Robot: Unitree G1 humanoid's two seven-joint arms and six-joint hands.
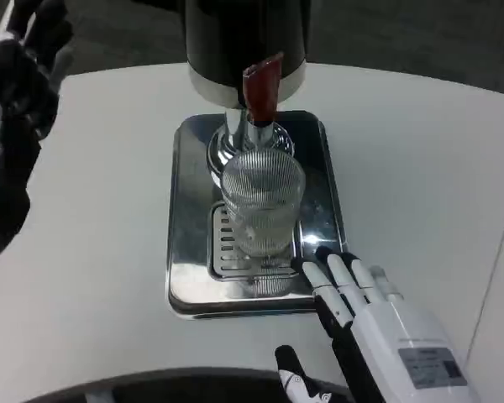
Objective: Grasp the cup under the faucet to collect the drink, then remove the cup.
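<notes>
Test bench setting: bare white table [101, 252], steel drip tray [189, 277], drink dispenser [244, 42].

Soft, even light falls from above on the white bench [92, 252], which reads bright but not blown out. The steel tray [189, 285] mirrors its surroundings, with pale glare patches toward 5 o'clock and darker reflections along its 3 o'clock side. The ribbed cup [263, 201] catches fine highlights on its ridges. The dispenser body [244, 34] at 12 o'clock is nearly black, its detail lost. The left hand [21, 75] at 10 o'clock is dark and smeared by blur; the right hand [378, 323] at 5 o'clock is sharper, casting little shadow. The whole picture is slightly soft.
</notes>
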